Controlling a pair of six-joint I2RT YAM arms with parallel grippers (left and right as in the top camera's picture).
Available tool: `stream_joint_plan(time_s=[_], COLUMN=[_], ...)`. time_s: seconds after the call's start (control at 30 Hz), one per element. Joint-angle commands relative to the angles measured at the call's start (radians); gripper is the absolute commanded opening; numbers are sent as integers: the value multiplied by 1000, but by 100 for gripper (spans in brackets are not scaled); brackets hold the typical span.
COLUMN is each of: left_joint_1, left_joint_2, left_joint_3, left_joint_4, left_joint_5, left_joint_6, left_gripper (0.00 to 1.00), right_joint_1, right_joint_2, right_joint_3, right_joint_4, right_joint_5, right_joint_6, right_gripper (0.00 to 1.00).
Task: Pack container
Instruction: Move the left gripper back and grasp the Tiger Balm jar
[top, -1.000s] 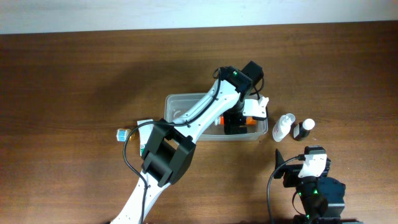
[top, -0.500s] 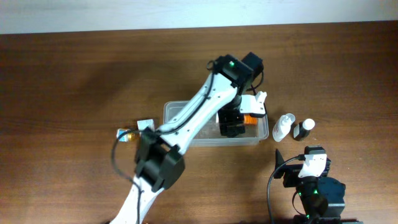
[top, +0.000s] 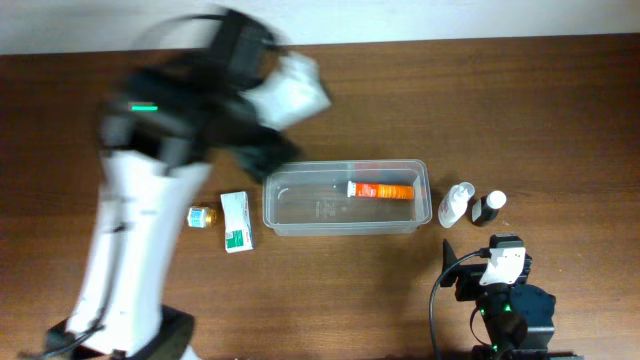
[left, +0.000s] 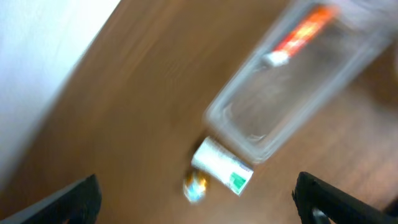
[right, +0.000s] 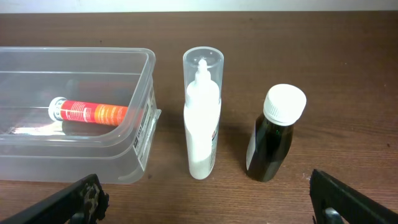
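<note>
The clear plastic container (top: 272, 205) stands mid-table with an orange and white tube (top: 381, 190) lying at its right end. My left gripper (top: 265, 150) is blurred, high above the container's left end, open and empty. In the left wrist view its fingers (left: 198, 202) are spread wide over the container (left: 298, 81), tube (left: 298, 36), white and green box (left: 222, 165) and small bottle (left: 196, 185). My right gripper (right: 208, 199) is open and empty, low in front of the two bottles right of the container.
A white and green box (top: 236, 221) and a small gold-capped bottle (top: 201, 216) lie left of the container. A white spray bottle (top: 456, 204) (right: 203, 118) and a dark white-capped bottle (top: 490, 207) (right: 273, 137) stand right of it.
My left gripper has let go of the orange tube inside the container, lifted out and swung fast to the upper left. The right arm has not moved.
</note>
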Motion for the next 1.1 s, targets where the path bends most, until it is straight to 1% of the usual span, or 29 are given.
stream_joint_plan(time_s=[0.0,0.07,0.1,0.13,0.23,0.3,0.33,0.37,0.43,0.53,0.63,0.8,0.9,0.97,1.0,1.07], left_joint_1=[214,308,348,379,472,522,536,547,555,545,526,479,457,451,451,451], left_joint_2=[36,39,41,41,42,42,42,42,42,42,42,42,42,42,42,42], left_joint_3=[-88,-150,-180,-209,-327,-432,-475,-528,-628,-774,-884,-998,-1039,-1062,-1075,-1099], left_joint_4=[-13,-5,9,23,85,131,145,165,204,280,354,468,513,537,554,584], left_joint_5=[36,142,168,166,93,91,92,92,93,92,89,77,16,6,6,-5], left_joint_6=[-324,-385,-383,-381,-378,-385,-385,-385,-385,-367,-346,-290,-290,-290,-290,-290], left_gripper=[100,100,100,100,99,99,98,95,90,89,89,90,89,89,85,81], right_joint_1=[-7,-7,-7,-7,-7,-7,-7,-7,-7,-7,-7,-7,-7,-7,-7,-7], right_joint_2=[-8,-8,-8,-8,-8,-8,-8,-8,-8,-8,-8,-8,-8,-8,-8,-8], right_joint_3=[-7,-7,-7,-7,-7,-7,-7,-7,-7,-7,-7,-7,-7,-7,-7,-7], right_joint_4=[0,0,0,0,0,0,0,0,0,0,0,0,0,0,0,0], right_joint_5=[-13,-13,-13,-13,-13,-13,-12,-12,-13,-13,-13,-12,-13,-13,-13,-13], right_joint_6=[-6,-6,-6,-6,-6,-6,-6,-6,-6,-6,-6,-6,-6,-6,-6,-6], right_gripper=[98,98,98,98,98,99,98,98,98,98,98,98,98,98,98,98])
